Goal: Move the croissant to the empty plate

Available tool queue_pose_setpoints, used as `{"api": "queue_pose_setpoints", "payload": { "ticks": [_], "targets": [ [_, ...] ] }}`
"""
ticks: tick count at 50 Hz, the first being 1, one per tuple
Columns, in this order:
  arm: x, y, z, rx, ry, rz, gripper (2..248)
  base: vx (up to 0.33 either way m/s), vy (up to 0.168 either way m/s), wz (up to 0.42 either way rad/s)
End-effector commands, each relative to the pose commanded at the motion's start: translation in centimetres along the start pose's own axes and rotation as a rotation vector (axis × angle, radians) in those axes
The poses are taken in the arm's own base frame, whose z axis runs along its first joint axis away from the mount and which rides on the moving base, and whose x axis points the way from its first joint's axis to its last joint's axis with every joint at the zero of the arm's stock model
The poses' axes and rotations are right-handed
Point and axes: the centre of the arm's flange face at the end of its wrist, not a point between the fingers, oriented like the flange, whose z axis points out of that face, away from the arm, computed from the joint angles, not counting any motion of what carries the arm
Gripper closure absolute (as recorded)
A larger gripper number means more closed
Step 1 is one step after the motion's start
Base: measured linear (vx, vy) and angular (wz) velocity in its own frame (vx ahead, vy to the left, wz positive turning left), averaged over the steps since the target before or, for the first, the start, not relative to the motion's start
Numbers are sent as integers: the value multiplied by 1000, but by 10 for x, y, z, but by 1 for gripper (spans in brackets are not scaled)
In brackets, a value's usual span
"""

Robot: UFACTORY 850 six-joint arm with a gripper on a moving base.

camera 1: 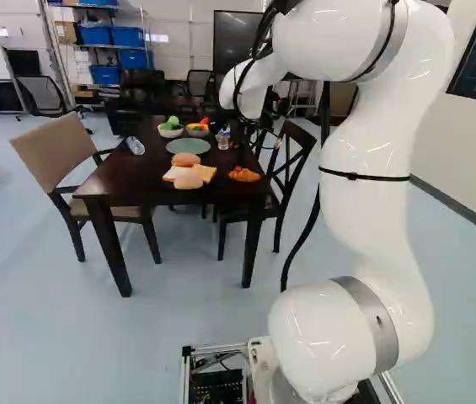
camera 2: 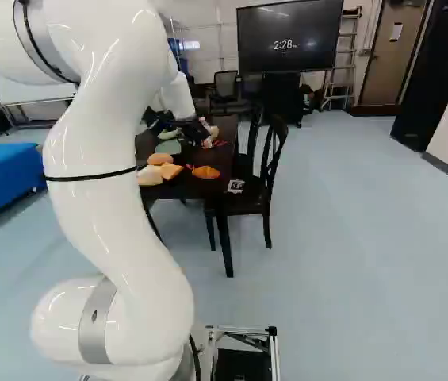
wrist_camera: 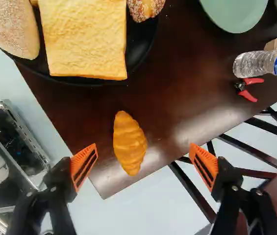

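Both grasp and placing remain: my jaws stand spread, the croissant (wrist_camera: 129, 143) lies on the desk (wrist_camera: 182, 88), off the empty green plate (wrist_camera: 235, 12).

2:28 on the dark screen (camera 2: 289, 28)

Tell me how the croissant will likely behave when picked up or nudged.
The croissant is probably light, being smaller than the bread slice. Its rounded, tapered body may roll or twist if gripped off-centre. Lying loose on the glossy table, it would likely slide under a one-sided push.
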Motion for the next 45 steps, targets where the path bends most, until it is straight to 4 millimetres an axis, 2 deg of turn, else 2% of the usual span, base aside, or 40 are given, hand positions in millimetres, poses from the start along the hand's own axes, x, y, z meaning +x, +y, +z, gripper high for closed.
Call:
{"api": "queue_pose_setpoints", "payload": {
  "ticks": [45],
  "targets": [
    [-12, 6, 4, 73, -42, 21, 3, 0, 0, 0]
  ]
}}
